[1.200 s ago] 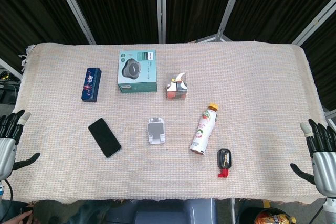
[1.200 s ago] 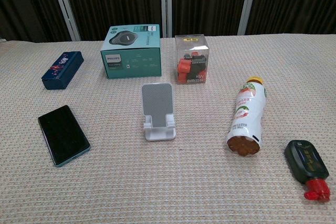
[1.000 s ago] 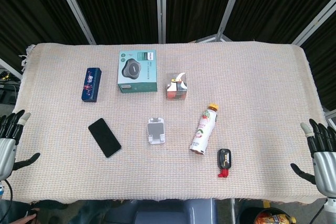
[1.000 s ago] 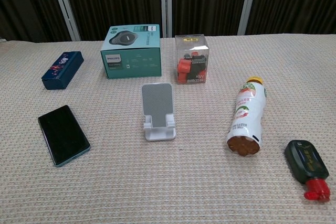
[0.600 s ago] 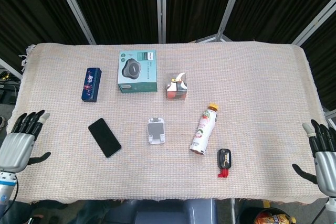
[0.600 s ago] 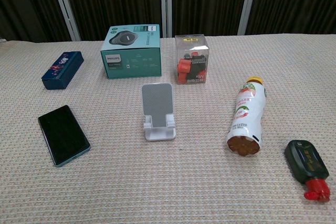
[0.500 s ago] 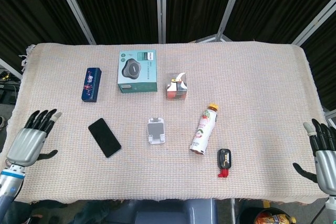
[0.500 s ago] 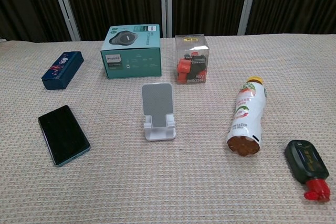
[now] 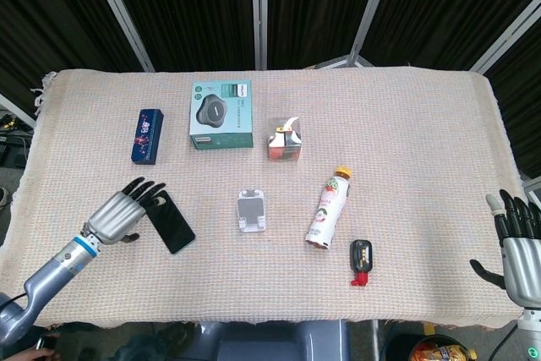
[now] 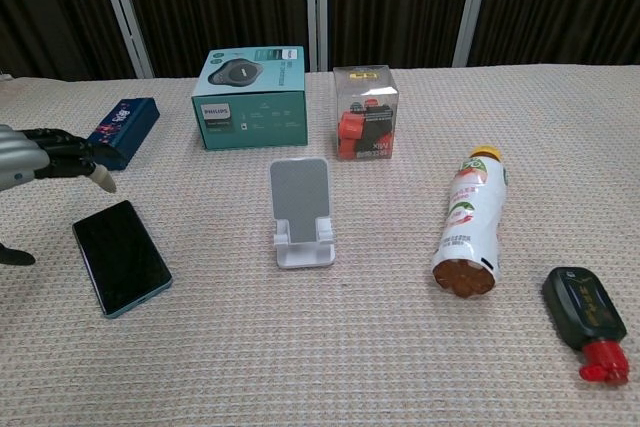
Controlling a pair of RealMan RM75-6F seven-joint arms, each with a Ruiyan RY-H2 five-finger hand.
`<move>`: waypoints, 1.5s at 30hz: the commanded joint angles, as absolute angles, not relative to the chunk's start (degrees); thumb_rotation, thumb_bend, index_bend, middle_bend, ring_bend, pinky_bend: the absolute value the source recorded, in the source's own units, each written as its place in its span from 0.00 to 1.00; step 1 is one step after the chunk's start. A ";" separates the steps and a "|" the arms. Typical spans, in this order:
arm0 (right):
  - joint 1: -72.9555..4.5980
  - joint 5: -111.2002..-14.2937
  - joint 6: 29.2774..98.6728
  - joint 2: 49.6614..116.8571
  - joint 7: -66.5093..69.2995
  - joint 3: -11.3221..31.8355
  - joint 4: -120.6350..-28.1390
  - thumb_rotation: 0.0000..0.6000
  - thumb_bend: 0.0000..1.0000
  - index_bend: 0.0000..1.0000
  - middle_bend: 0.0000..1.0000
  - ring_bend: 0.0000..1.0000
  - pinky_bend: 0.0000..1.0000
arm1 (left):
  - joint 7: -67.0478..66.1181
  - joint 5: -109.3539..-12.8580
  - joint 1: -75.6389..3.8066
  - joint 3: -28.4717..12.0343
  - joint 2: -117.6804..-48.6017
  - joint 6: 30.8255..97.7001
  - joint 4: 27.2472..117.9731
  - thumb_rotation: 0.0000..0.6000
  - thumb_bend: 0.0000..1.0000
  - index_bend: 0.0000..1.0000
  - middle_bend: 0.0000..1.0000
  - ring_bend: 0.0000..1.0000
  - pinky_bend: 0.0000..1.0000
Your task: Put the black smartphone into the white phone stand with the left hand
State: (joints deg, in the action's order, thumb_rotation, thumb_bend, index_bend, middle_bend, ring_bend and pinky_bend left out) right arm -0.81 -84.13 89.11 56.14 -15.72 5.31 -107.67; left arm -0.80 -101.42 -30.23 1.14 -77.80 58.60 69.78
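The left hand (image 9: 122,211) hovered near the desk's left edge with its fingers (image 10: 72,153) spread wide, holding nothing. Its fingertips reached over the far left corner of the flat black smartphone (image 9: 168,221); whether they touched it could not be told. The phone lay face up just to the right of the hand, towards the front of the desk, its long axis running diagonally from far left to near right.

The desk (image 9: 406,141) was covered by a beige woven cloth, and dark curtain panels with pale metal posts stood behind it.

Towards the far left lay a dark blue rectangular box (image 9: 147,134), and to its right a teal cardboard speaker box (image 9: 221,114). Near the middle stood the white plastic phone stand (image 9: 252,210), upright and empty, well apart from the phone. Behind it stood a clear plastic cube with an orange and black item inside (image 9: 286,139). Further right lay a plastic drink bottle with an orange cap (image 9: 328,208), then a small black case with a red tip (image 9: 361,260). At the front right corner the right hand (image 9: 517,243) hung open off the desk's edge, fingers apart.
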 commanded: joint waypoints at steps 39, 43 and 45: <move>-0.86 -83.33 89.12 55.26 -13.45 5.53 -107.51 1.00 0.00 0.00 0.00 0.00 0.00 | -7.44 -101.88 -35.92 4.07 -86.62 59.04 63.81 1.00 0.00 0.56 0.43 0.49 0.35; -0.77 -83.59 89.33 55.03 -13.08 5.49 -107.69 1.00 0.00 0.00 0.00 0.00 0.00 | -8.37 -102.68 -35.94 4.00 -84.92 61.47 65.09 1.00 0.00 0.56 0.43 0.49 0.35; -0.70 -83.67 89.49 54.86 -12.68 5.52 -107.83 1.00 0.00 0.00 0.00 0.00 0.00 | -9.84 -103.41 -36.10 3.59 -83.49 63.28 66.68 1.00 0.00 0.56 0.43 0.49 0.35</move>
